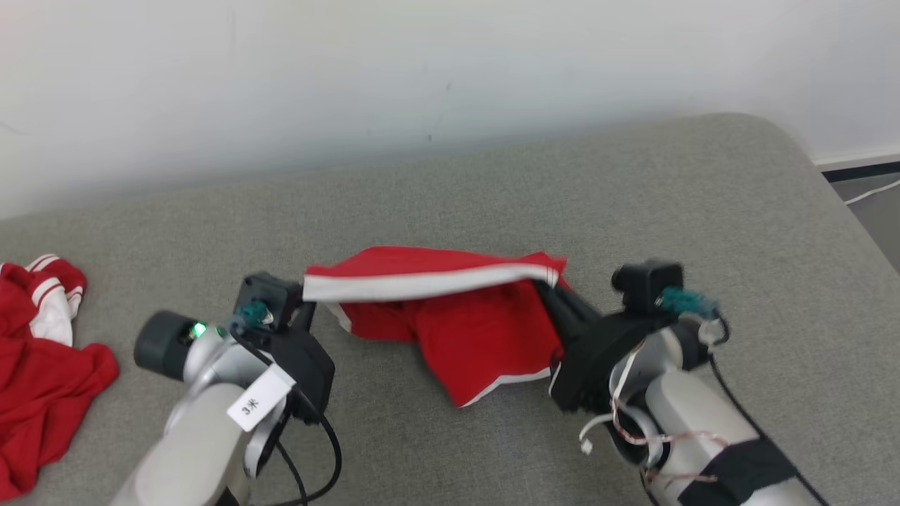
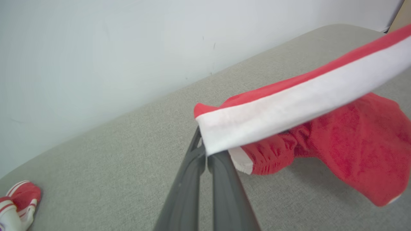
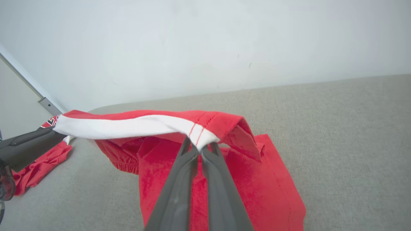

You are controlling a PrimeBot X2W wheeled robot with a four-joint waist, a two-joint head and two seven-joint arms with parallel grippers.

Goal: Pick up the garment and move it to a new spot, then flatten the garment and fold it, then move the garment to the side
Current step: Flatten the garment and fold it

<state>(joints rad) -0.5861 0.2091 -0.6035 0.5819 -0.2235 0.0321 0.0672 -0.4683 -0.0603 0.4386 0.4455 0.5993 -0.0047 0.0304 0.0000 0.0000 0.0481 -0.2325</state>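
Step in hand: judged to be the pick-up and move; flattening and folding not yet done.
Garment: red garment point(image 1: 457, 337) with a white band point(image 1: 422, 284), near the middle of the grey padded surface point(image 1: 492, 197). The band is lifted and runs between the two grippers; the red body hangs below it, and its lower edge looks to rest on the surface.
Left gripper: left gripper point(image 2: 205, 150), fingers pinched together on the left end of the white band. Only the edge of the cloth is between them.
Right gripper: right gripper point(image 3: 199, 148), fingers closed on the band's other end, at a stitched seam. A fold of red cloth flops over just beside the tips.
Band tension: nearly straight, slight sag toward the middle.
Nearby: second red garment point(image 1: 42, 365) crumpled at the far left of the surface, well apart from the held one. Wall point(image 1: 422, 70) behind.
Risk 1: slip at the left end. The bite is shallow, so pulling the arms further apart could draw the band out.
Risk 2: bunched body. The lower cloth hangs in folds; setting it down like this would probably leave creases and trapped layers to smooth before folding.
Risk 3: drag. If the lower edge does touch, a sideways move could catch it on the rough fabric and twist the garment.
Risk 4: a placement too far left could overlap the second garment.
Next move calls for: a level lift with both ends held evenly, then a clear landing spot.
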